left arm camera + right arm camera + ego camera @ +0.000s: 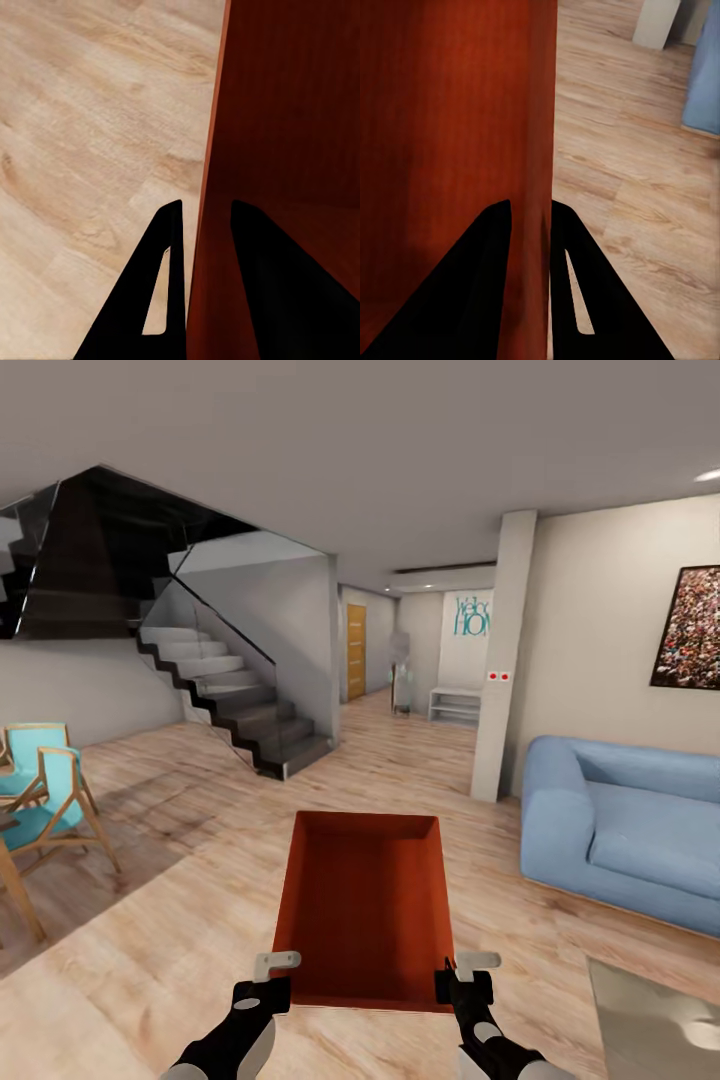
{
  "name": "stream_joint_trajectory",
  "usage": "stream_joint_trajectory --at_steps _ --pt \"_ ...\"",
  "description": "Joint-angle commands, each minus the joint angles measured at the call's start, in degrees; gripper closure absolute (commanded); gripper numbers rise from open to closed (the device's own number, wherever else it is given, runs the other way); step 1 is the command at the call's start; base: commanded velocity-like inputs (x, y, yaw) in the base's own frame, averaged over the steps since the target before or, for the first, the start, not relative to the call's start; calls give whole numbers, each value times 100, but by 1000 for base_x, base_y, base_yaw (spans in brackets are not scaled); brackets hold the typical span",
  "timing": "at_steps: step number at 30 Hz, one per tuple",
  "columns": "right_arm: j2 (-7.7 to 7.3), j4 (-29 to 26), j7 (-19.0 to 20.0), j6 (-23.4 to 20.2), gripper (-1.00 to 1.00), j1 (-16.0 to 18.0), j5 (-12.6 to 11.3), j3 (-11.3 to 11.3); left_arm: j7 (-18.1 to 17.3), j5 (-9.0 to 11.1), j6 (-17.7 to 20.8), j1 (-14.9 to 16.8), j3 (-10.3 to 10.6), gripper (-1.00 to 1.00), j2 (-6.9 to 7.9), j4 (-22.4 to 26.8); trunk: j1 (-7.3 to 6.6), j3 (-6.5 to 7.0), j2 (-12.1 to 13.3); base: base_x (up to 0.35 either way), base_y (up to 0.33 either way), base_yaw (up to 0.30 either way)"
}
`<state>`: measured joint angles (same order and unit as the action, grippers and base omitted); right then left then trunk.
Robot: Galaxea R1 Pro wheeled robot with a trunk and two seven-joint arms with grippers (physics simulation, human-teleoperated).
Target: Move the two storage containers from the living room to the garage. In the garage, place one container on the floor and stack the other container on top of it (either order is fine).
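One orange-red open-top storage container (365, 905) is held level in front of me above the light wood-plank floor of the living room. My left gripper (272, 980) is shut on its left wall near the near corner, and my right gripper (462, 978) is shut on its right wall. In the left wrist view the container wall (214, 187) runs between the two dark fingers (169, 285). The right wrist view shows the container's wall (536, 150) pinched between that gripper's fingers (495, 277). The bin is empty inside.
A blue sofa (625, 830) stands at the right, a white pillar (505, 660) just left of it. Dark stairs (240, 710) rise at the left, with teal wooden chairs (45, 800) nearer. A hallway with a wooden door (356, 650) opens straight ahead. A glass tabletop (660, 1020) sits at the lower right.
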<state>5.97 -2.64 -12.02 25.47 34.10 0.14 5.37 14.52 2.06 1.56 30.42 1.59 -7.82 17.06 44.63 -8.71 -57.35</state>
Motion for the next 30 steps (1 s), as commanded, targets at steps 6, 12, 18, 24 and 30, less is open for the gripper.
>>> stream_joint_trajectory --at_steps 6,12,18,24,30 --pt "0 -246 -38 37 100 9 10 35 24 146 20 -1 87 100 -1 -18 4 -9 -6 321 118 -9" --pt "-3 -246 -37 37 100 9 15 35 24 146 20 -1 87 100 -1 -18 4 -9 -6 321 118 0" --pt "0 -246 -37 30 100 9 22 42 24 146 20 -1 87 100 -1 -18 4 -9 -6 321 109 0" --pt "1 -246 -37 34 100 9 28 41 24 146 20 -1 87 100 -1 -18 4 -9 -6 321 97 0" --pt "1 -246 -37 37 100 9 30 39 24 146 20 -1 87 100 -1 -18 4 -9 -6 321 89 0"
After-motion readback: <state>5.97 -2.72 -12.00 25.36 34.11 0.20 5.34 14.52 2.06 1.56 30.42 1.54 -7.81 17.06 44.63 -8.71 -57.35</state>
